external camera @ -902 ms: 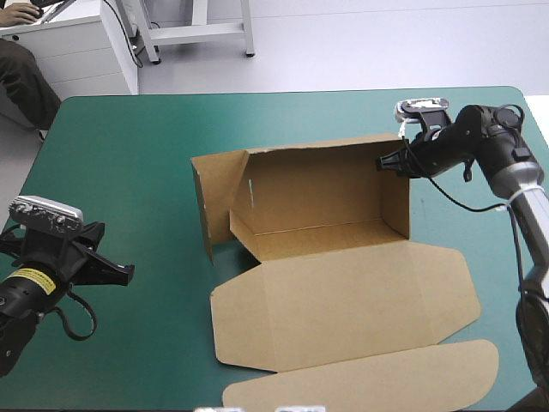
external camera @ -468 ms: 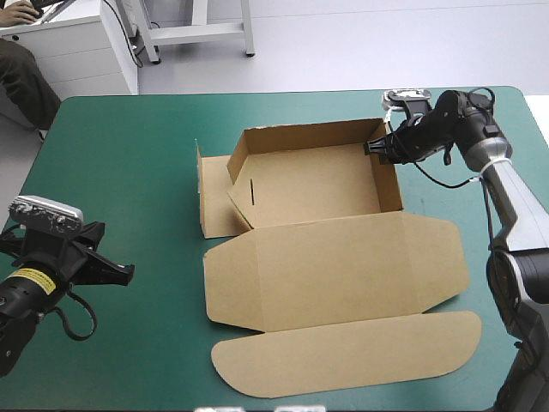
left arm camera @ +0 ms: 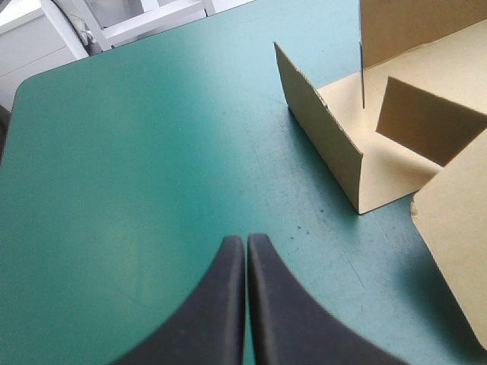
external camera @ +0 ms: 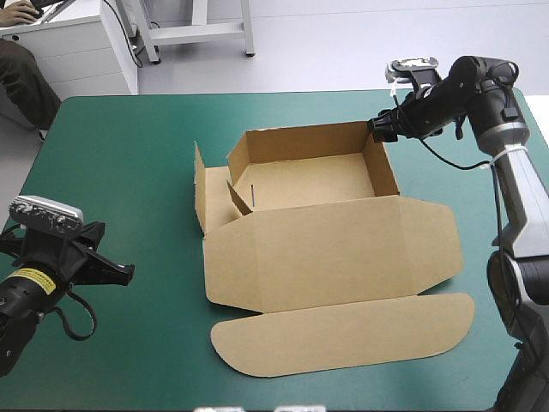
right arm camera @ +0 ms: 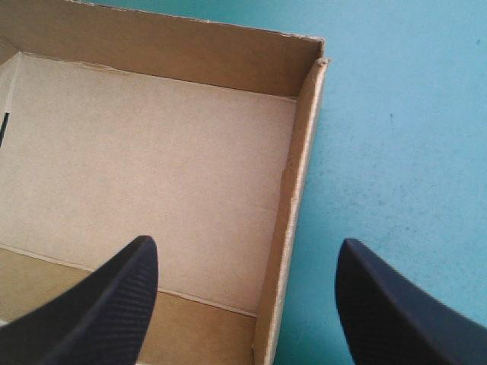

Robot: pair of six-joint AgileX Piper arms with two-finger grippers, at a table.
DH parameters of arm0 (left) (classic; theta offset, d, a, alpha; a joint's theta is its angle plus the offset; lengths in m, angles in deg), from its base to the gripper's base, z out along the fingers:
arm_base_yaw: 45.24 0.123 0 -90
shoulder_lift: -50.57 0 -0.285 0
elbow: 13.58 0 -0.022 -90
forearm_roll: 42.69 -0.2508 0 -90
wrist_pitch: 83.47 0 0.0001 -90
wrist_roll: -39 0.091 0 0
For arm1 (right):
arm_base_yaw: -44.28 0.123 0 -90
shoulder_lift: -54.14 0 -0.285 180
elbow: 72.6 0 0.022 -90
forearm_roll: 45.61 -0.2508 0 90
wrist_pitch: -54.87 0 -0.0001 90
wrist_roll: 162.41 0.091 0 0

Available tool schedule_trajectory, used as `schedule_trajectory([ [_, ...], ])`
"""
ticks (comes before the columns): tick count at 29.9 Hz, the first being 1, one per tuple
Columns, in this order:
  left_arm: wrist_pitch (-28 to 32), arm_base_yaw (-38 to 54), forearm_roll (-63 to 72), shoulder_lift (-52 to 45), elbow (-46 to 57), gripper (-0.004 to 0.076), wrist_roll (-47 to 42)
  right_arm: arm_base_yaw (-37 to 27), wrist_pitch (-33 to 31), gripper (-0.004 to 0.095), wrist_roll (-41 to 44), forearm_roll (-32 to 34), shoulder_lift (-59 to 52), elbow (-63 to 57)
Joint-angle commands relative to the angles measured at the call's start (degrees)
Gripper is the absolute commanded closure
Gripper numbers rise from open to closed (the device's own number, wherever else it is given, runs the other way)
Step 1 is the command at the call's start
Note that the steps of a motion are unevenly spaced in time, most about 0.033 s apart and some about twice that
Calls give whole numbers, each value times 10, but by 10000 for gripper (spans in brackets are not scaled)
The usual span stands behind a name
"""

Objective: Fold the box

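Note:
The brown box (external camera: 304, 176) sits mid-table as an open tray, its back and right walls upright. Its lid (external camera: 334, 253) lies flat toward the front, ending in a rounded tuck flap (external camera: 343, 339). A left side flap (external camera: 199, 193) stands outside the tray. My right gripper (external camera: 377, 129) hovers at the tray's right back corner. In the right wrist view that gripper (right arm camera: 245, 245) is open, with the right wall (right arm camera: 293, 190) running between the fingers, touching neither. My left gripper (external camera: 120, 273) is shut near the table's front left, and its wrist view (left arm camera: 245, 239) shows the left flap (left arm camera: 327, 144) ahead.
Bare teal-green cover (external camera: 129, 172) lies between the left gripper and the box. The table's right edge (external camera: 536, 129) is close behind the right arm. The tuck flap reaches near the front edge.
The right gripper has opened and let go of the right wall, drawing back a little. The box, tipped up earlier, has settled flat on its floor. The left arm has not moved.

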Motion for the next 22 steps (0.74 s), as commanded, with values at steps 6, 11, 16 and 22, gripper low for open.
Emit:
schedule_trajectory([
  [6,40,-1,-3,-2,-14,731,-4,-1,-5,286,-1,11,21,19],
  [11,40,-1,-3,-2,-14,731,-4,-1,-6,286,7,10,73,19],
  [16,35,-1,-3,-2,-14,731,-4,-1,-7,286,21,-7,110,19],
  [22,29,-1,-3,-2,-14,731,-4,-1,-7,318,19,-26,122,19],
])
